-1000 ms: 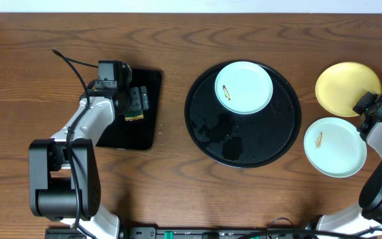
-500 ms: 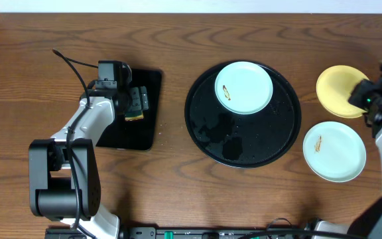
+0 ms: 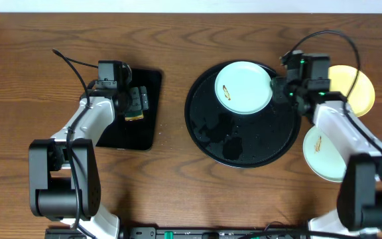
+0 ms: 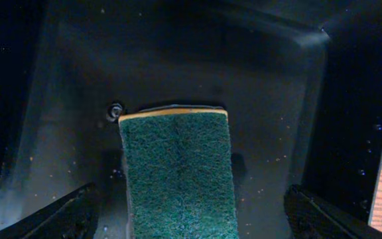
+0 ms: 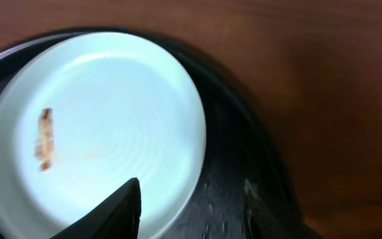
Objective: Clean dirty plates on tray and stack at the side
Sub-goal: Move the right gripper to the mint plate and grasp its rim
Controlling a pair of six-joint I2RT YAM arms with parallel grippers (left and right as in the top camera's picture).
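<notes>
A mint-white plate [image 3: 244,87] with a brown smear lies at the back of the round black tray [image 3: 244,143]. My right gripper [image 3: 280,89] is open at that plate's right edge. In the right wrist view the plate [image 5: 98,133] and its rim sit between the open fingers [image 5: 191,212], over the tray [image 5: 244,153]. A second smeared mint plate [image 3: 323,153] and a yellow plate [image 3: 358,89] lie on the table to the right, both partly hidden by my right arm. My left gripper [image 3: 136,103] is open, its fingers [image 4: 191,216] on either side of a green sponge [image 4: 178,166].
The sponge lies in a smaller rectangular black tray [image 3: 138,129] at the left, seen wet in the left wrist view [image 4: 277,99]. Water drops sit on the round tray. The brown wooden table [image 3: 178,40] lies all around.
My right arm swung left from the yellow plate at the table's right edge to the mint plate on the round tray. The left arm has not moved.
</notes>
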